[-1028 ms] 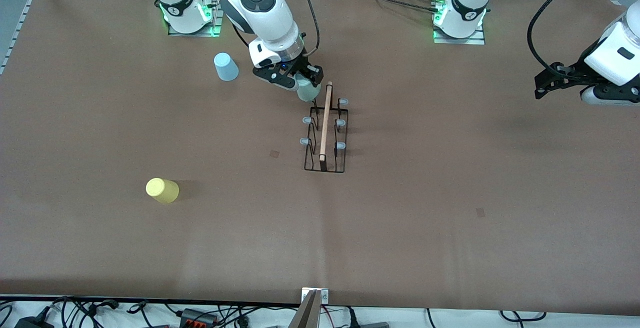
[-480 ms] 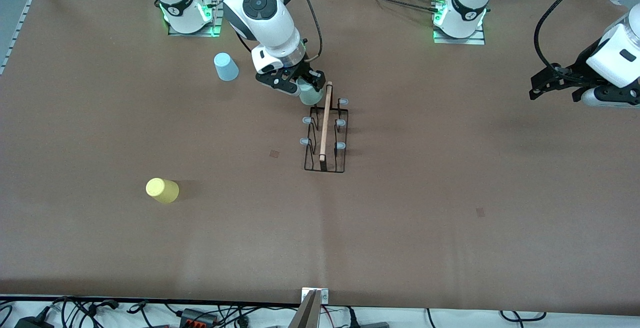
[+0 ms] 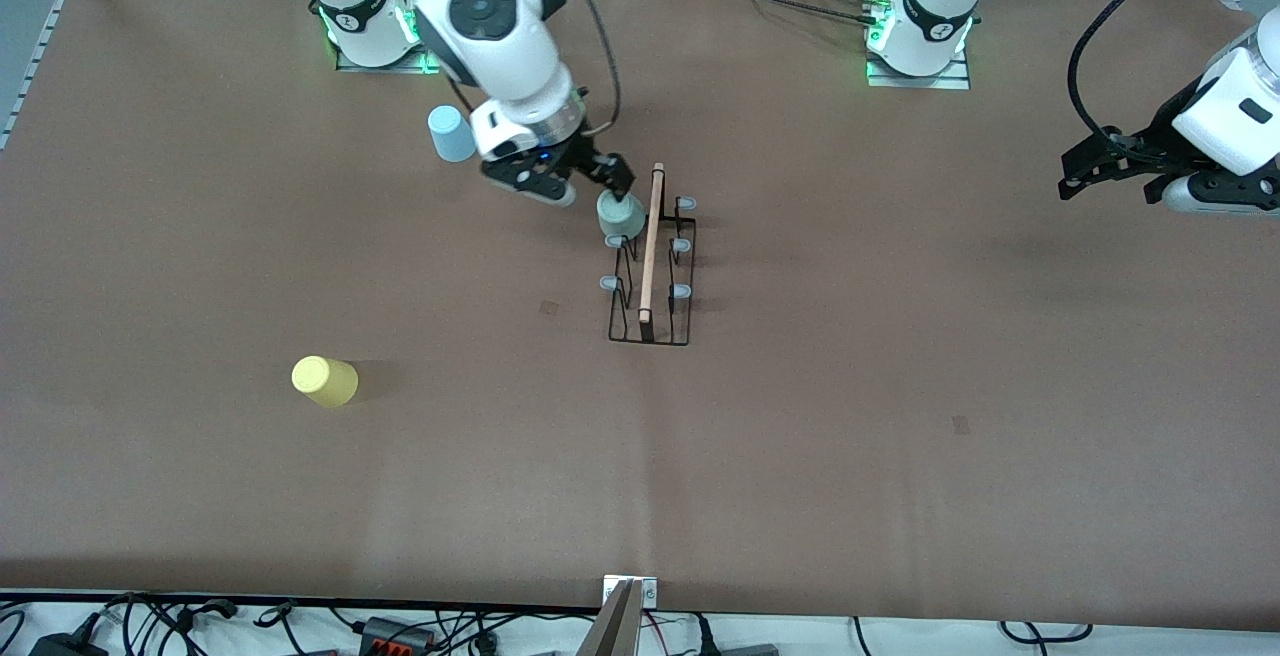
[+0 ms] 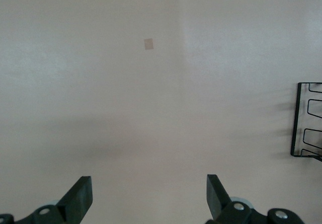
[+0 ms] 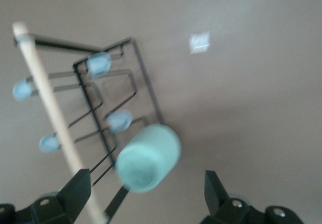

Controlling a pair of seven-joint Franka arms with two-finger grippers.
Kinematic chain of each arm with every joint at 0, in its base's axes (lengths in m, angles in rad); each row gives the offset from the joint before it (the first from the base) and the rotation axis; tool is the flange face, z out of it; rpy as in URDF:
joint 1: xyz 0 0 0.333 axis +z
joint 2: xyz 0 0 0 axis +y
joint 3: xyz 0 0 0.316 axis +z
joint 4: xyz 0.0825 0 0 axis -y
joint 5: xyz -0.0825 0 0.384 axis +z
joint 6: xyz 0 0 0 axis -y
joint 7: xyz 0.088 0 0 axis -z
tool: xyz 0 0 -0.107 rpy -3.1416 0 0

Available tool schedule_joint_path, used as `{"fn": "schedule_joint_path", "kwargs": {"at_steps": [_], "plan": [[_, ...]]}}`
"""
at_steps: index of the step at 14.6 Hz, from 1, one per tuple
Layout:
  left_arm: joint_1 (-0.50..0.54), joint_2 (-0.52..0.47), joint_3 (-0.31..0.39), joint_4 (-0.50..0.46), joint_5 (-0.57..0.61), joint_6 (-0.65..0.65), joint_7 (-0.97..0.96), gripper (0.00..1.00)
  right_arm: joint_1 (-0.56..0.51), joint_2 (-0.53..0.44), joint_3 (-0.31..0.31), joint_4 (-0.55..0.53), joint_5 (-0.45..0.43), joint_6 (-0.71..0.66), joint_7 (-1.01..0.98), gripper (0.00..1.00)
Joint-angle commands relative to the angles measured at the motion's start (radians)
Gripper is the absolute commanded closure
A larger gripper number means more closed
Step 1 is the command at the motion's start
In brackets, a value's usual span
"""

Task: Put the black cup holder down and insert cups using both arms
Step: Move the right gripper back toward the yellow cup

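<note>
The black cup holder [image 3: 650,281] stands mid-table, its wooden rod [image 3: 652,236] on top. A pale grey-green cup [image 3: 620,216] sits upside down on a prong at the holder's end farthest from the front camera. My right gripper [image 3: 590,186] hangs open just above that cup, apart from it. In the right wrist view the cup [image 5: 148,157] lies below the spread fingers [image 5: 80,186], beside the holder [image 5: 95,103]. A light blue cup [image 3: 452,133] and a yellow cup [image 3: 325,381] stand toward the right arm's end. My left gripper [image 3: 1085,171] waits open above bare table; its wrist view shows the holder's edge [image 4: 307,121].
Two small tape marks [image 3: 549,307] [image 3: 961,424] lie flat on the brown table [image 3: 900,486]. The arm bases [image 3: 920,26] stand along the edge farthest from the front camera. Cables and a metal bracket [image 3: 630,591] line the nearest edge.
My right gripper opened and let go of the grey-green cup, which now rests on the prong. The right arm moved a little toward the front camera. The left arm shifted slightly.
</note>
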Motion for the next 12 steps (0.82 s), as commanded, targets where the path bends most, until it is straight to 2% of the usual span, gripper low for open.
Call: {"fn": "schedule_joint_path", "kwargs": {"at_steps": [1, 3, 5, 7, 8, 12], "plan": [[0.004, -0.005, 0.002, -0.005, -0.022, 0.001, 0.011, 0.0, -0.16, -0.084, 0.006, -0.01, 0.011, -0.108, -0.271, 0.0], [0.004, -0.005, 0.002, -0.005, -0.021, 0.001, 0.009, 0.0, -0.264, -0.079, -0.007, -0.013, 0.009, -0.153, -0.525, 0.0], [0.004, -0.005, 0.001, -0.005, -0.021, -0.001, 0.009, 0.0, -0.35, -0.053, -0.063, -0.01, 0.008, -0.149, -0.795, 0.0], [0.002, -0.007, -0.001, -0.003, -0.008, -0.005, 0.008, 0.0, -0.364, -0.012, -0.15, -0.006, -0.006, -0.126, -1.003, 0.0], [0.002, -0.007, -0.002, -0.003, -0.008, -0.005, 0.008, 0.0, -0.369, 0.013, -0.172, -0.001, -0.024, -0.072, -1.086, 0.0], [0.002, -0.007, -0.004, -0.003, -0.008, -0.008, 0.006, 0.0, -0.403, 0.155, -0.217, 0.019, -0.262, 0.106, -1.131, 0.0]]}}
